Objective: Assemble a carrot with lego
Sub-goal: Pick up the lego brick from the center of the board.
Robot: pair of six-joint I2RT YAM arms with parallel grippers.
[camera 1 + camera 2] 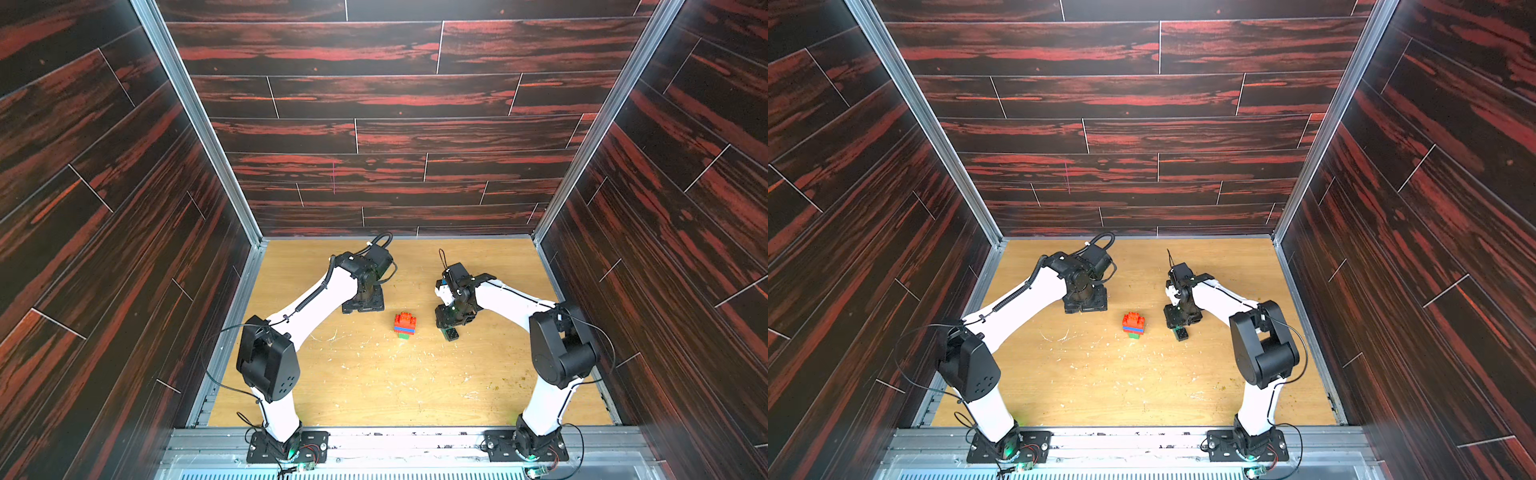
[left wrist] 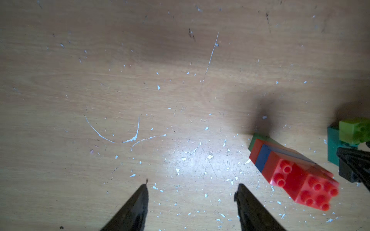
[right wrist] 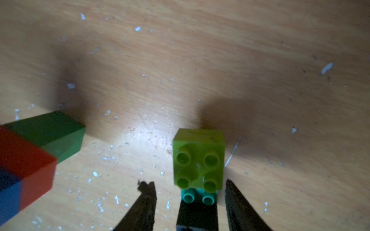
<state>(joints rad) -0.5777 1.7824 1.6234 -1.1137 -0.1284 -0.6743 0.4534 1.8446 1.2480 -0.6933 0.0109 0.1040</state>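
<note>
Dark, red-streaked walls (image 1: 374, 104) box in a pale wooden table (image 1: 374, 382), scratched and flecked with white.

On the left, the left gripper (image 2: 193, 188) hangs over bare table, its jaws well apart with nothing between them. The top views hide its fingers under the wrist.

In the middle stands the red stack (image 1: 404, 325), the carrot's body. Red bricks with a blue band rest on one small green brick (image 2: 257, 141), studs up. It sits alone, apart from both grippers.

To the right, just beside the stack, lies the carrot's top: a teal bar (image 3: 198, 198) with a lime brick (image 3: 198, 158) on one end and a black brick (image 3: 197, 216) on the other. The right gripper (image 3: 190, 185) is down over it. Its jaws straddle the black end, with a strip of table showing on each side, so nothing is gripped yet.

My reading is that the step in hand is picking up this top piece to press it onto the stack.

Risks from here:
- The gaps look uneven, so one finger may touch first and push or twist the piece instead of clamping it.
- A hold on the black end alone leaves the lime end hanging, and the piece may pivot when lifted.
- The stack balances on a narrow base, so a brush from the arm or an off-centre press could tip it.
</note>
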